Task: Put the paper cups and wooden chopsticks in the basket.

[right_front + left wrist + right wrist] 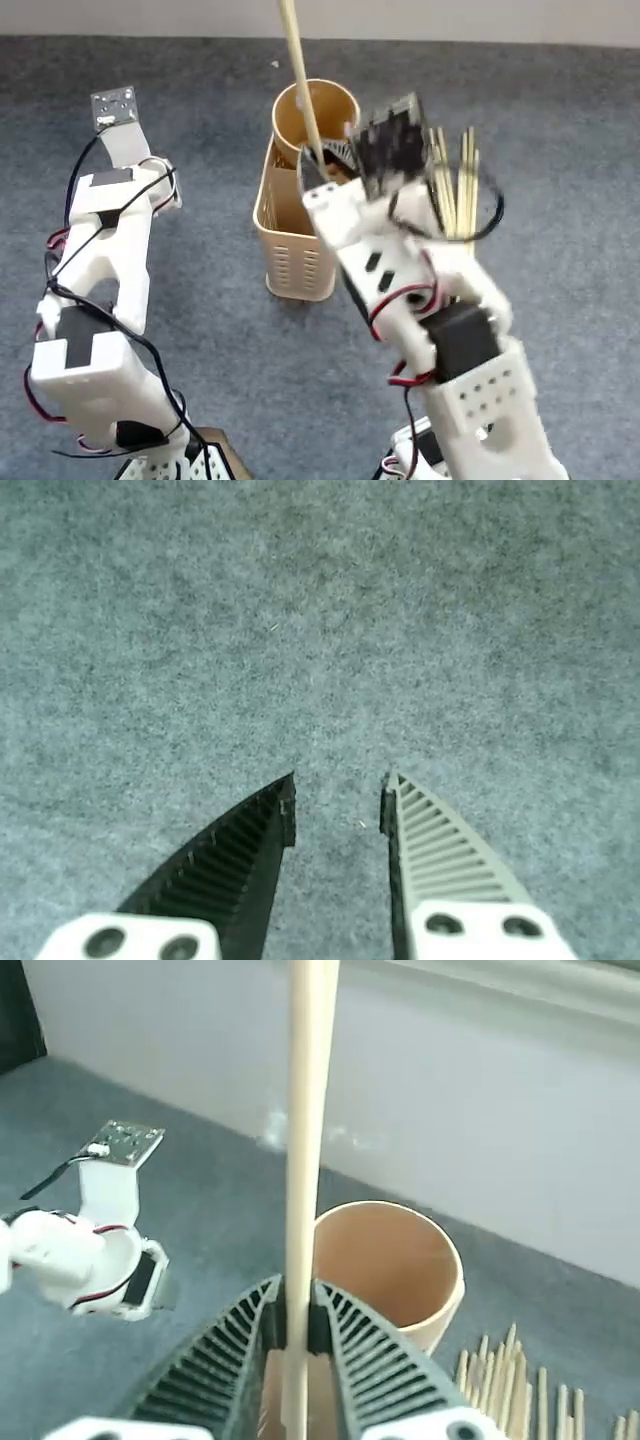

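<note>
Pinching 1 wooden chopstick [304, 1110] between its 2 ribbed jaws, the right gripper [297, 1310] holds the stick close to upright. The jaws are pressed against its sides low on its length, and most of the stick rises above them. In the high view this chopstick [299, 70] runs up past the picture's top edge, and the right gripper [322, 165] sits over the tan slotted basket [288, 250].

Just beyond the jaws stands 1 paper cup [385, 1260], upright with its mouth open upward. From above, the paper cup [315, 112] appears seated in the basket's far end. I cannot tell what else lies inside the basket, since the arm covers much of it.

Beside the basket, on the right arm's side, a bunch of loose chopsticks [455, 185] lies flat on the grey table [220, 340], partly under the arm. Their ends also show past the cup, loose chopsticks [510, 1390].

Well apart from the basket, the left gripper [340, 800] hangs over bare table [300, 600] with its 2 jaws spread and nothing between them. A white wall [500, 1110] stands behind the table.
</note>
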Robot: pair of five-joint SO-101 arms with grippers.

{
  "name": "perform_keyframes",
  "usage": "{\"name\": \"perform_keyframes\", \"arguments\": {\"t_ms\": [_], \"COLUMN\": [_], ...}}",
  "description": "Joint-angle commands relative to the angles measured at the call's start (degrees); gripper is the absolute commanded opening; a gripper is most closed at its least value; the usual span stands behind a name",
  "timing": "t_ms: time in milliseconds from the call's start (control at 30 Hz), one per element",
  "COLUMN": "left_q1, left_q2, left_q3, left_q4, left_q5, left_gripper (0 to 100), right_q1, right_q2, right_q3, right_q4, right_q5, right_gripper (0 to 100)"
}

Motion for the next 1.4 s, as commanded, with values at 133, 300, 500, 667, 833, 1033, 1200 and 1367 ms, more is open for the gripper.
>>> {"name": "perform_keyframes", "arguments": {"t_ms": [133,300,500,667,833,1033,1200,1367], "left_q1": [0.66,0.57,0.57,0.57,0.57,0.57,0.75,0.84], "left_q2": [-0.31,-0.31,-0.31,-0.31,-0.31,-0.31,-0.31,-0.31], "left_q3": [-2.33,-2.33,-2.33,-2.33,-2.33,-2.33,-2.33,-2.33], "left_q4": [-0.88,-0.88,-0.88,-0.88,-0.88,-0.88,-0.88,-0.88], "left_q5": [0.09,0.09,0.09,0.09,0.09,0.09,0.09,0.09], "left_gripper": [17,17,17,17,17,17,17,17], "right_q1": [-0.84,-0.92,-0.13,-0.31,0.84,19.47,29.41,32.31], "right_q2": [9.01,17.27,13.93,7.78,1.01,-1.45,9.10,30.29], "right_q3": [5.32,5.32,9.45,9.89,12.44,4.97,2.68,-2.15], "right_q4": [-17.10,-22.02,-19.30,-14.73,-12.53,4.88,11.21,6.11], "right_q5": [-0.18,0.00,1.93,5.01,5.01,1.23,4.48,5.19], "right_gripper": [0.5,0.6,13.2,27.4,27.4,27.4,27.4,27.4]}}
